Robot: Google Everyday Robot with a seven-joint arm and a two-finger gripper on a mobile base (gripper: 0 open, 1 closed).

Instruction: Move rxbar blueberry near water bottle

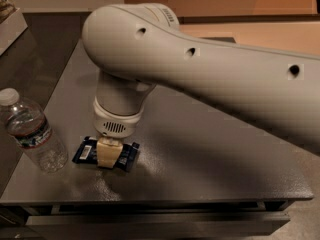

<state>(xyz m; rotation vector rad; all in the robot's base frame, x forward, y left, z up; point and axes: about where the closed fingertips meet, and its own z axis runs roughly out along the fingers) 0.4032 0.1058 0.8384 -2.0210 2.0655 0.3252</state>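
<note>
The rxbar blueberry, a flat dark navy wrapper with a white label patch, lies on the dark grey table near its front left. My gripper comes straight down on the bar's middle, its tan fingers opening over the wrapper. The water bottle, clear crinkled plastic with a white cap and a dark label band, stands upright at the table's left edge, a short gap left of the bar.
My large white arm spans the view from the right and hides the back of the table. A pale box corner sits at the far upper left. The table's front edge runs just below the bar.
</note>
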